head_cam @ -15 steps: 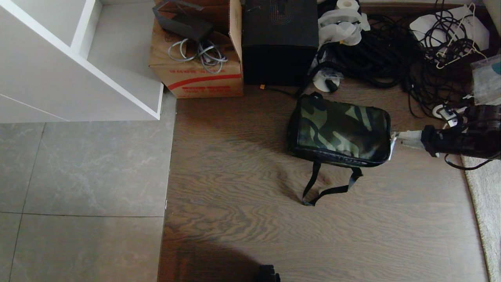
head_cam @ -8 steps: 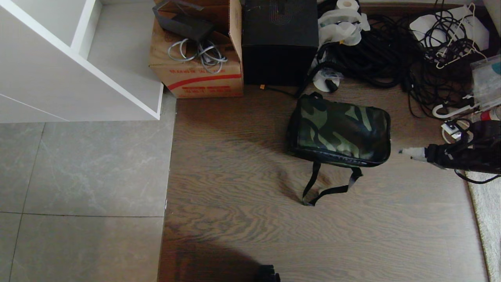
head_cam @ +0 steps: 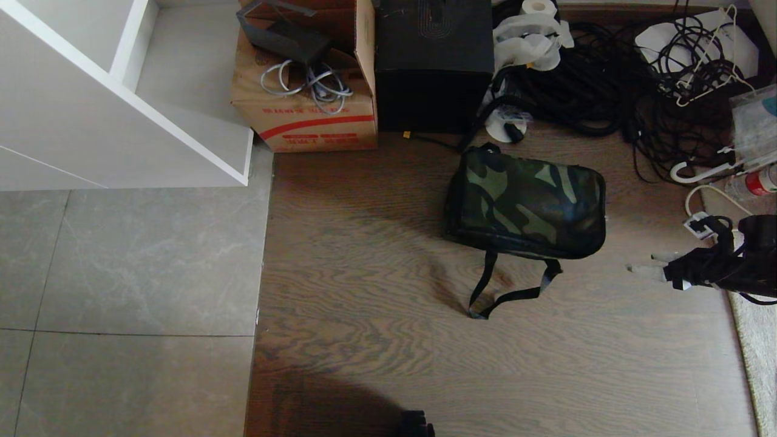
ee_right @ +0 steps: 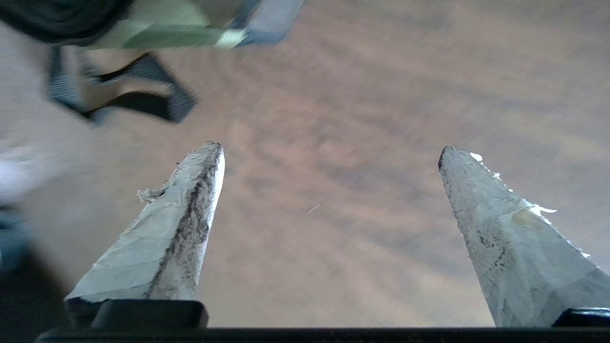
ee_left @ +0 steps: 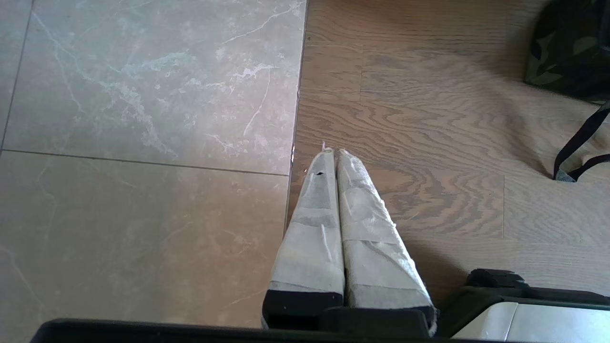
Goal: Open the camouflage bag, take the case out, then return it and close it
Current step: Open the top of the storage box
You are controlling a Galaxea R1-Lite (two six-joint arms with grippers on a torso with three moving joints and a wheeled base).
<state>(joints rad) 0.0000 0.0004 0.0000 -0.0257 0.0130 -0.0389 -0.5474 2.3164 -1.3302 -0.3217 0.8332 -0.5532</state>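
Wood-grain floor [head_cam: 376, 285] carries the whole job in your head view. One camouflage bag [head_cam: 527, 203] lies closed on it, right of centre, its black strap [head_cam: 507, 291] looping toward you. You'll see the case in every view. Right gripper [head_cam: 643, 264] sits right of the bag and a bit nearer you, clear of it, over bare wood, holding nothing; the fingers blur here, so read their spread from the wrist. Far side is crowded: one brown carton [head_cam: 306, 91], one tall black box [head_cam: 433, 64] and a cable heap [head_cam: 613, 79] just beyond the bag. One white shelf unit [head_cam: 121, 103] fills the far left over grey tile [head_cam: 127, 273]. Pale rug edge [head_cam: 753, 340] runs down the right. Near side of the bag is open wood, your best room.

Left wrist view: left gripper [ee_left: 333, 151] has its two taped fingers pressed together, empty, parked over the seam where tile meets wood. Bag corner and strap show well off to the side.

Right wrist view: you get two taped fingers [ee_right: 181, 224] spread wide with bare floor between, touching nothing. The bag's bottom edge and strap lie beyond the tips, apart from them.
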